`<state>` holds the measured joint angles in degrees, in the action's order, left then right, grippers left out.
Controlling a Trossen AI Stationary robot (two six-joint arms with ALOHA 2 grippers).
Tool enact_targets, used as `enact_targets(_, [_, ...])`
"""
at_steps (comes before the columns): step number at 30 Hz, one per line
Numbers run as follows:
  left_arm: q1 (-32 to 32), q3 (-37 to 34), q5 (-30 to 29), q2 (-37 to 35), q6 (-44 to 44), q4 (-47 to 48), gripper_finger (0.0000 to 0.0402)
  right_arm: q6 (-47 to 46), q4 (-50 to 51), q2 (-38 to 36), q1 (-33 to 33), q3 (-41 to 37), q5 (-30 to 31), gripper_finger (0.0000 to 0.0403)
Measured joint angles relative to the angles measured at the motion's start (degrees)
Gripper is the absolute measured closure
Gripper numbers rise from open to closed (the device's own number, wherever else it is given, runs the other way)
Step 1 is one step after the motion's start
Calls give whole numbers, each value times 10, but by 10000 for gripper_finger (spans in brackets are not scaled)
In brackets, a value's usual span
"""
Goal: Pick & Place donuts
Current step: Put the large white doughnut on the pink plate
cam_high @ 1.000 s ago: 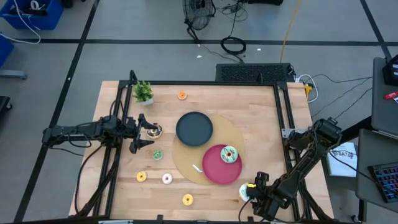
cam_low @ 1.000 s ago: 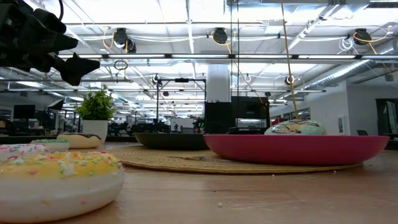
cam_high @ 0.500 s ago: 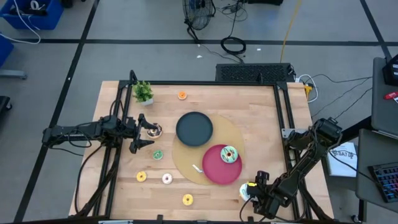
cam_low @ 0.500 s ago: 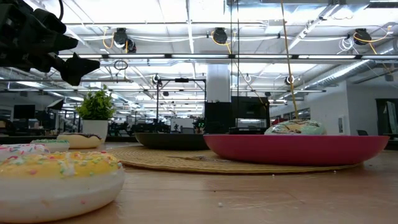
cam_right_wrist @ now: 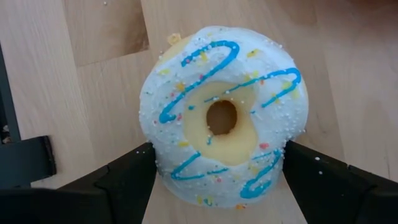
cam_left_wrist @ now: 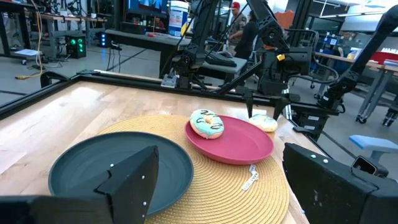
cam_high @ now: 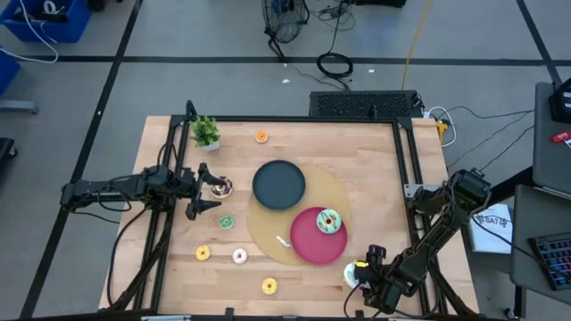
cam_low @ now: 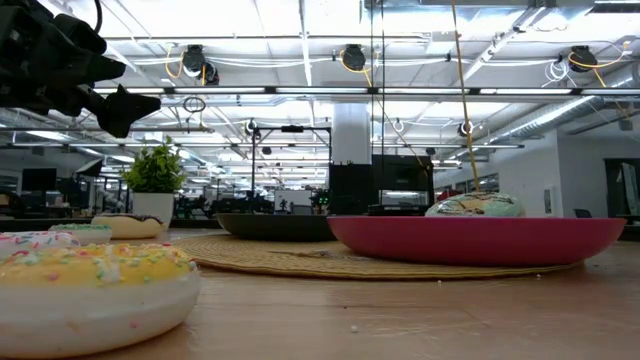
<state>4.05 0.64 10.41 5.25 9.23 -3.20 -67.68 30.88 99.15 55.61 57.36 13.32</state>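
1. Now we see the right gripper at the table's near right corner, fingers spread either side of the white-yellow donut.
2. We see the left gripper spread wide beside the chocolate donut.
3. We note the mint-green donut lying on the red plate.

Eight donuts, two plates, one plant

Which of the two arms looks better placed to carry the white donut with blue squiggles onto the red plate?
The right. Its gripper already has a finger on each side of the white-yellow donut, near the red plate. The left gripper is open across the table, beside the chocolate donut.
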Motion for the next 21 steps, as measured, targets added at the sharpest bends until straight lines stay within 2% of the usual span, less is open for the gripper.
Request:
enact_targets(4, [0, 0, 0, 0, 0, 0, 66, 0, 1, 0, 0, 0, 0, 95])
enact_targets(14, [0, 0, 0, 0, 0, 0, 66, 13, 4, 0, 0, 0, 3, 164])
enact_targets(21, [0, 0, 0, 0, 0, 0, 66, 13, 4, 0, 0, 0, 3, 175])
